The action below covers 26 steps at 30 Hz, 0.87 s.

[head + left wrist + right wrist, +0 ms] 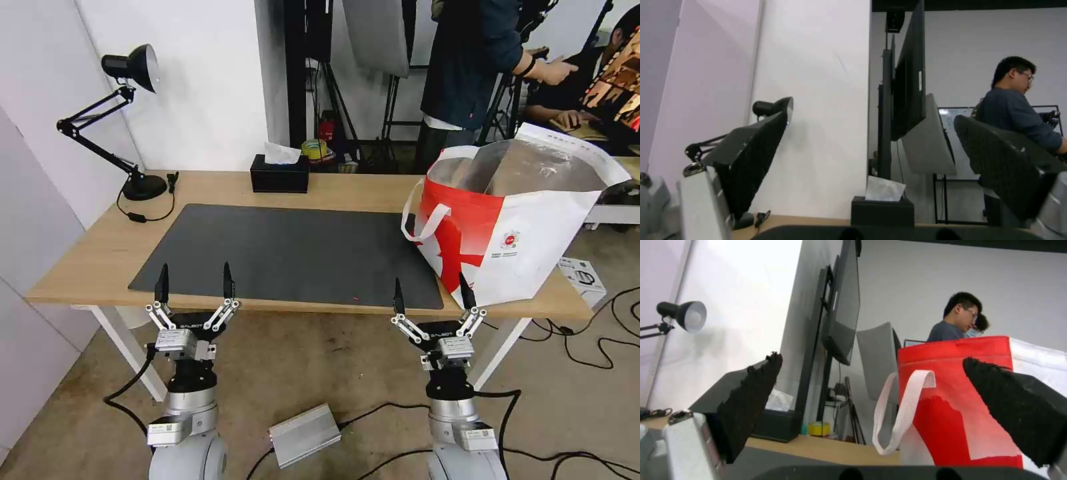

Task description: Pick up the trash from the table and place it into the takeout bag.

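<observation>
Light wood runs the length of the table (100, 253), and the dark grey mat (287, 253) on it is bare apart from one tiny red fleck near its front edge; no bowl or cup lies anywhere on the wood or the mat. At the table's right end stands the takeout bag (527, 233), red and white, mouth open so its silver lining shows, one white handle hanging down its left side; whether the trash already sits inside cannot be told, since the lining hides the bottom. At the back edge are a black tissue box (280, 175) and, toward the left, a black desk lamp (130, 67). Both arms hold their grippers above table height in front of the front edge, well clear of everything: the left gripper (195, 283) in front of the mat's left corner with jaws spread wide and empty, the right gripper (431, 292) just in front of the bag with jaws likewise wide and empty. Judging from the clean surface, the picking looks finished or not begun; the sound step now is to check the bag's contents and keep the right arm clear of the loose handle.
</observation>
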### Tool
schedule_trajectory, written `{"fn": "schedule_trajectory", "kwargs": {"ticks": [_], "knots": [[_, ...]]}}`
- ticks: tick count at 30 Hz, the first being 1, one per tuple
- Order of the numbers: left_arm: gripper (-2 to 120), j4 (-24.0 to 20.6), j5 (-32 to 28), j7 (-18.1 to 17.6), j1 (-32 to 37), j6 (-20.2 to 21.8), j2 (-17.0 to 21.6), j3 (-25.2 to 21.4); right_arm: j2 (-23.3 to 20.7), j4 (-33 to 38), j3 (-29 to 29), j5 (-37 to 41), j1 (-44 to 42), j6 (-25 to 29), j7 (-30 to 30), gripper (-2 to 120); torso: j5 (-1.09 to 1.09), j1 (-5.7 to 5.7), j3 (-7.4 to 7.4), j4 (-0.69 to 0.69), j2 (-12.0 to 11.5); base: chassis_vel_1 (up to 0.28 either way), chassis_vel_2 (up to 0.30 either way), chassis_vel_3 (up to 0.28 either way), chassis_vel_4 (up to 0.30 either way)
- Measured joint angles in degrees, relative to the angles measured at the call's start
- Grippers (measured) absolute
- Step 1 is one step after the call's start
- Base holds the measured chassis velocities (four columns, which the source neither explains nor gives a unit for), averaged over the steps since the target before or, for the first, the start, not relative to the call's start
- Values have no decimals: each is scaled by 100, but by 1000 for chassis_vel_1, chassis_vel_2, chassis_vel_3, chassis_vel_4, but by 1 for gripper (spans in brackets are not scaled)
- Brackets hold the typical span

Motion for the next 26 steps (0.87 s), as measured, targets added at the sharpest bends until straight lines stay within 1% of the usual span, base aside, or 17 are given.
{"fn": "schedule_trajectory", "kwargs": {"ticks": [26], "knots": [[100,1,0,3,0,3,0,0,0,-2,0,0,1,-3,0,100,0,0,0,0,0,0,0,0,0]]}}
